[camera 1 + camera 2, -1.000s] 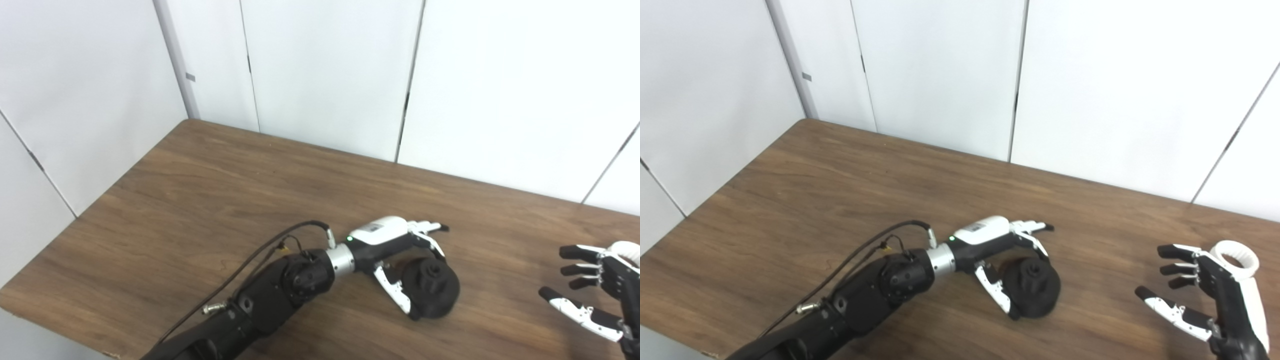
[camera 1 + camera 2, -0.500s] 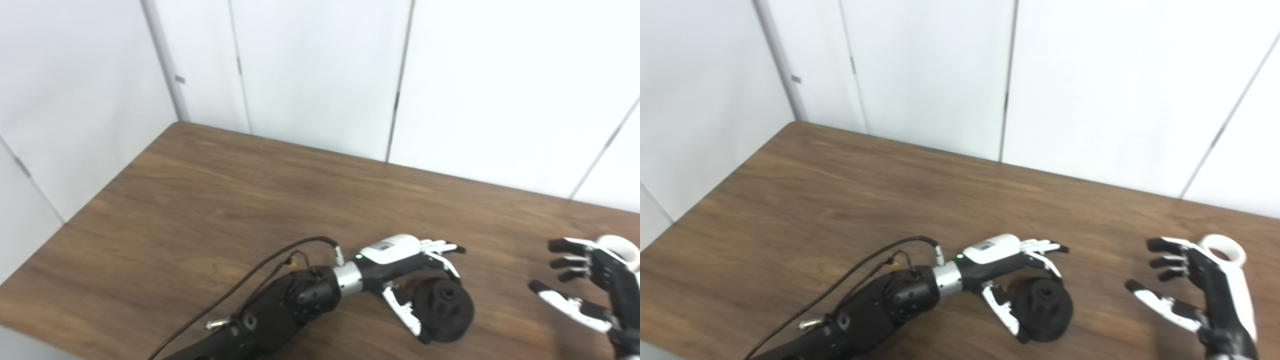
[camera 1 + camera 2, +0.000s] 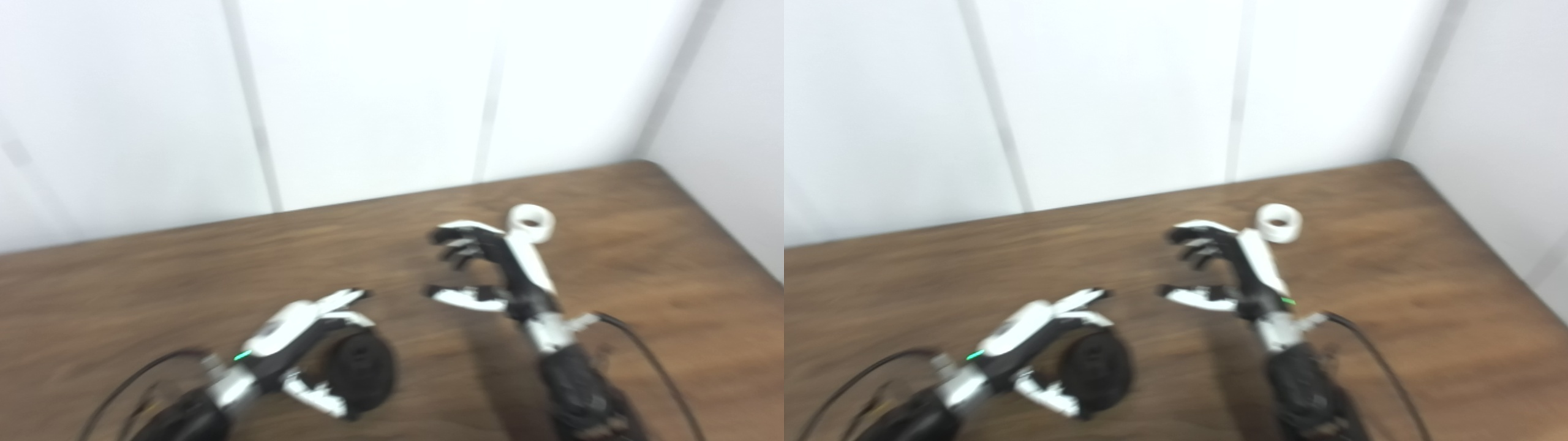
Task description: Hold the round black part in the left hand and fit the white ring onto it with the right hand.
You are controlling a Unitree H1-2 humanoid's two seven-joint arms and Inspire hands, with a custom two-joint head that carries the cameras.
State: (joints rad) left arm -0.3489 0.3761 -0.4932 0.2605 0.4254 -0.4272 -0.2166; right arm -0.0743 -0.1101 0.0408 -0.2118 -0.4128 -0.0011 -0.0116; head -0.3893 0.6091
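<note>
Both head views are smeared by motion blur, so we read only the coarse layout. Our left hand (image 3: 306, 343) lies low over the wooden table (image 3: 674, 245), with its fingers (image 3: 343, 300) arched over the far side of the round black part (image 3: 362, 375) and its thumb (image 3: 315, 395) curving along the near side; the part sits on the table inside that curl. The fingers look close to or touching the part, but the blur keeps us from telling whether they press on it or merely cage it. Our right hand (image 3: 1234, 269) hovers near the middle of the table with its fingers (image 3: 1197, 239) spread and curled and its thumb (image 3: 1191, 297) held apart below them, grasping nothing. The white ring (image 3: 1279, 223) rests flat on the table just beyond the back of the right hand, near the rear edge, well apart from the black part. White wall panels (image 3: 1115, 92) stand behind the table.
</note>
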